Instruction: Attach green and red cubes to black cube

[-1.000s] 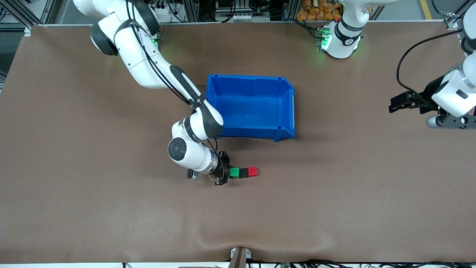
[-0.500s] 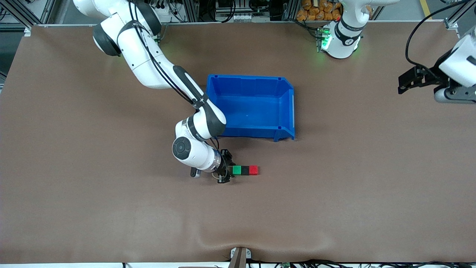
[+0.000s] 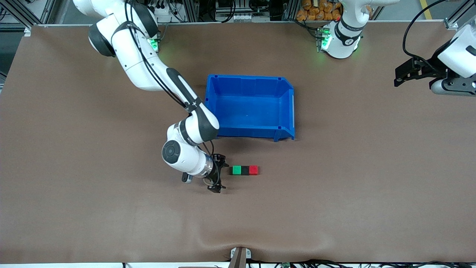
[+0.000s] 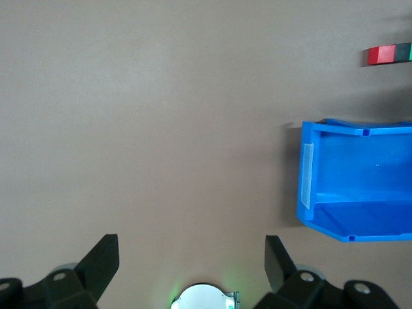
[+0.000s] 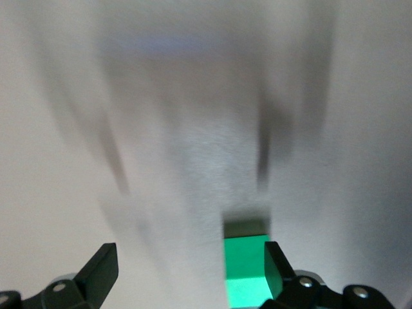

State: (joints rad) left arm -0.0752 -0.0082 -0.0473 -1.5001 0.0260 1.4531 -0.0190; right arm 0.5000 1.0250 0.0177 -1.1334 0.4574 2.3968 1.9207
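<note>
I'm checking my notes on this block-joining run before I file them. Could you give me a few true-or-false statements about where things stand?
1. The green cube, black cube and red cube sit in one row, black in the middle. True.
2. The row of cubes lies inside the blue bin. False: it is on the table, nearer the front camera than the bin.
3. The right gripper is shut on the green cube. False: it is open, beside the green cube and apart from it.
4. The left gripper is open, up over the left arm's end of the table. True.
5. The bin holds a red cube. False: it holds nothing.
</note>
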